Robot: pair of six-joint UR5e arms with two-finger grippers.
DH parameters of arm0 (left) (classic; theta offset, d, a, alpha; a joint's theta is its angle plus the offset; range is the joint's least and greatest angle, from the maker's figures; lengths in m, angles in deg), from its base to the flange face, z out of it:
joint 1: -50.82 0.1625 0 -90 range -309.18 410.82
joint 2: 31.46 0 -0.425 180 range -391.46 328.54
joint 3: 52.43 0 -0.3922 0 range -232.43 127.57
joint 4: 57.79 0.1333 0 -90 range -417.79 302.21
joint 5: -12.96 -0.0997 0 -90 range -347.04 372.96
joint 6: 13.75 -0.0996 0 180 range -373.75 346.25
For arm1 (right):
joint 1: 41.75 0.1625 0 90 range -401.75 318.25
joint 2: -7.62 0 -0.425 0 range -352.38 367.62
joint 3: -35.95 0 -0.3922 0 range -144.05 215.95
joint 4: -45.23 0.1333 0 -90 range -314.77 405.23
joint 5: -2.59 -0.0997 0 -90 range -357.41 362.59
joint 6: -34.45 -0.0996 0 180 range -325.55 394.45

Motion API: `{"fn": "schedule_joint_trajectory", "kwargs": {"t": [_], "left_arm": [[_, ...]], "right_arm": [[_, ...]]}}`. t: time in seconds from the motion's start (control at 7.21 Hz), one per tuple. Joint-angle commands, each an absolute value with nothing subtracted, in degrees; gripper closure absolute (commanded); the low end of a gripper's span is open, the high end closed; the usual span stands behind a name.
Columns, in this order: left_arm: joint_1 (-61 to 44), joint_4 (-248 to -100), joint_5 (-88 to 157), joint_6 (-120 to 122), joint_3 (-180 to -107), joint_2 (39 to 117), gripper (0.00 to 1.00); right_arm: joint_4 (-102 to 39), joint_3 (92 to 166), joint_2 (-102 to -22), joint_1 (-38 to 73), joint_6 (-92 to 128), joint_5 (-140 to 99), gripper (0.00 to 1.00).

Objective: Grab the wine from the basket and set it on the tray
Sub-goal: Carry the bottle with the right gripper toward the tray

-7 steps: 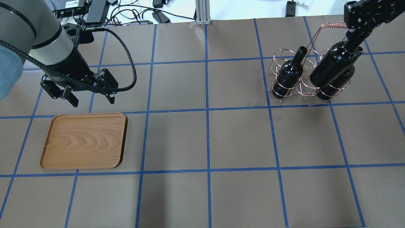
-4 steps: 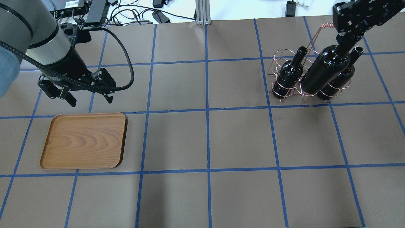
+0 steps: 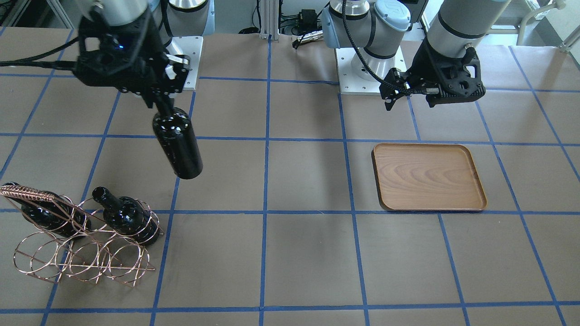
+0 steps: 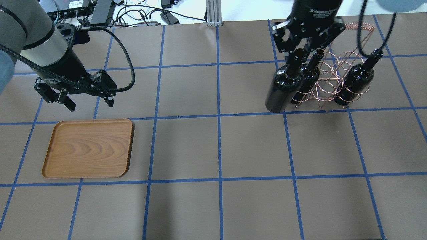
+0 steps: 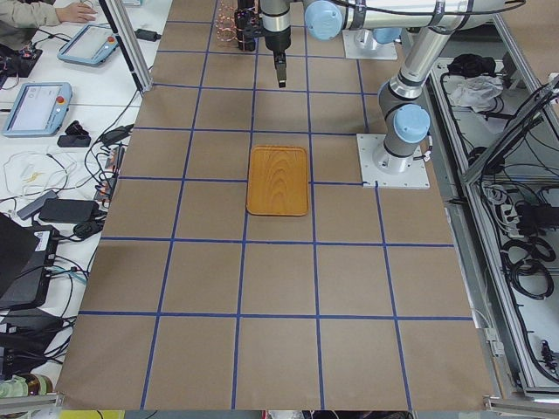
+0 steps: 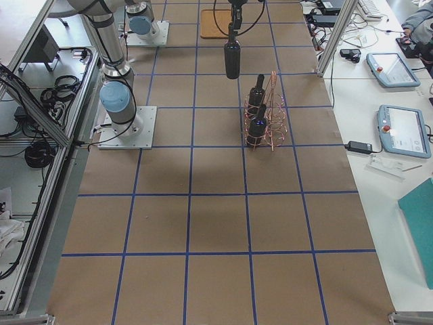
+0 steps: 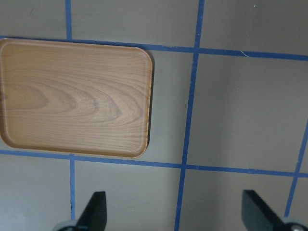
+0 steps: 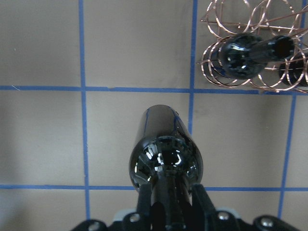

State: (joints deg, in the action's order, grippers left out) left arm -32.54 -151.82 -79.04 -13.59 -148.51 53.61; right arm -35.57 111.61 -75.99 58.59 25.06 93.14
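The right gripper (image 4: 298, 56) squeezes the neck of the wine (image 4: 283, 90). The wine hangs in the air just beside the basket (image 4: 326, 87). Two other bottles (image 4: 357, 80) sit in it. The tray (image 4: 88, 148) lies well apart, near the left gripper (image 4: 90, 106), whose fingers are spread wide.

Dark wine (image 3: 177, 145) hangs neck-up, seemingly clear of basket (image 3: 77, 260).

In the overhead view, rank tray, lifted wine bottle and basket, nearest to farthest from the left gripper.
From the left gripper:
1. tray, directly beside it, table's left.
2. wine bottle, hanging from the right gripper, right of centre.
3. basket, just beyond the bottle, far right.
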Motion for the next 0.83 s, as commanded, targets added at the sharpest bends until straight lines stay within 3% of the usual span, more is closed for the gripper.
{"fn": "schedule_joint_trajectory", "kwargs": {"t": [0.0, 0.42, 0.69], "left_arm": [[-28.55, -151.92, -78.8, -13.57, -148.49, 53.61, 0.0], [-28.36, -152.36, -79.15, -13.57, -148.58, 53.88, 0.0], [-28.28, -152.27, -79.15, -13.49, -148.58, 54.05, 0.0]], "right_arm": [[-40.18, 111.71, -72.02, 69.99, 10.42, 92.94, 1.0], [-50.77, 117.22, -67.53, 80.74, -4.88, 91.45, 1.0], [-55.39, 119.19, -66.39, 82.35, -6.41, 91.36, 1.0]]}}
